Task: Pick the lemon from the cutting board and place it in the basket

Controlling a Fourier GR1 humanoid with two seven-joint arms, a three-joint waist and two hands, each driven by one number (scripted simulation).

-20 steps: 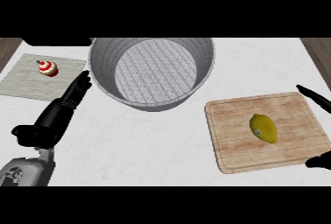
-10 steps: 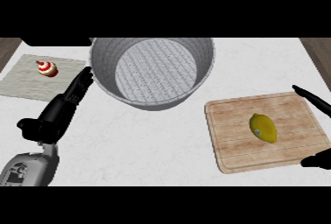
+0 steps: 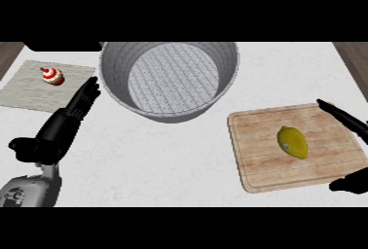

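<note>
Lemon lies untouched on the cutting board, just left of my right hand, spread wide and empty at the approach step, so next I must close round it, then lift toward the basket up-left.

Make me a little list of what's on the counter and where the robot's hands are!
lemon: lying on the cutting board, untouched
basket: grey, nothing inside, left of the board
small red-and-white thing: on a grey mat, far left
left hand: open, fingers straight, beside the basket
right hand: open, over the board's right edge
</note>
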